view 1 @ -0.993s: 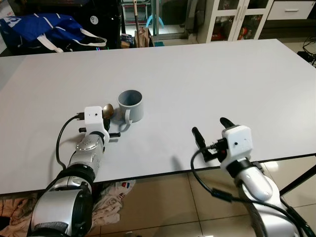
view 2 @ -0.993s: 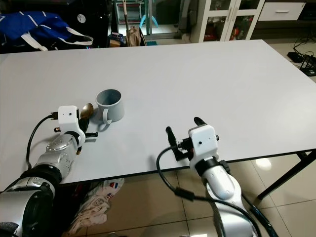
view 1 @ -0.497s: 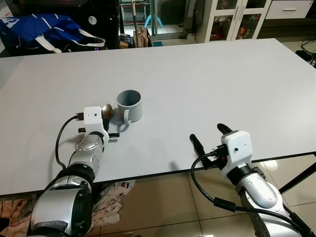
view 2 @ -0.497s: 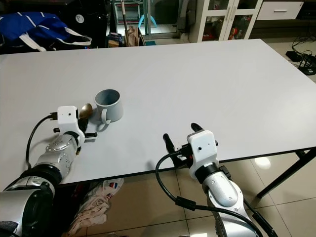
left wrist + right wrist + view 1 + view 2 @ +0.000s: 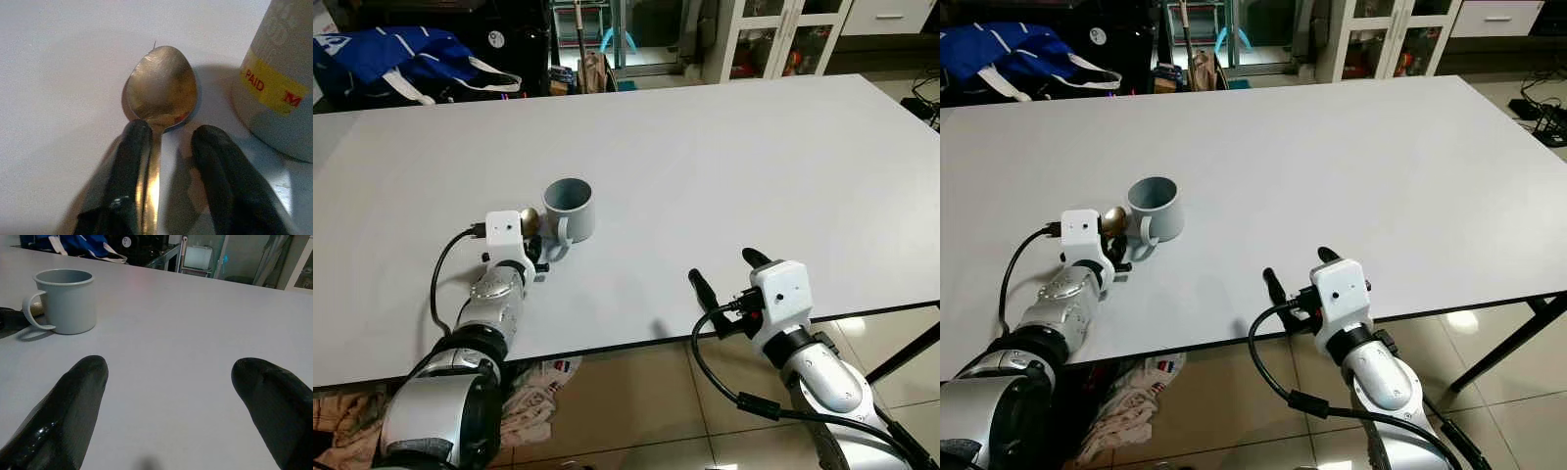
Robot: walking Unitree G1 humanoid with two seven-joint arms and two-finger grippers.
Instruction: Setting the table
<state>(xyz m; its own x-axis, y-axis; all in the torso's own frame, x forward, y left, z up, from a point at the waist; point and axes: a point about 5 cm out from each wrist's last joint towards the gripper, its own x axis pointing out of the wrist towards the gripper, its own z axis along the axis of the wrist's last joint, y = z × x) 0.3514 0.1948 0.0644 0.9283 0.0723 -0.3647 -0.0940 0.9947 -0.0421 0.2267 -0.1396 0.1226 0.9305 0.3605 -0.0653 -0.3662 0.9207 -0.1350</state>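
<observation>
Two fingers point(image 5: 128, 161) of left gripper point(image 5: 168, 142) straddling spoon point(image 5: 161, 88) beside mug point(image 5: 570, 209); right gripper point(image 5: 171, 382) spread wide over table point(image 5: 754, 166).

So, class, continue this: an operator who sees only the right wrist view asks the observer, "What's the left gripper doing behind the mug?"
Observer: The left gripper has its jaws astride a gold spoon: the handle lies against one, with a gap to the other.
Operator: Is the spoon in the mug?
Observer: No, its bowl lies on the table beside the mug.
Operator: Anything on the mug's far side?
Observer: A yellow sticker reading PAID.
</observation>
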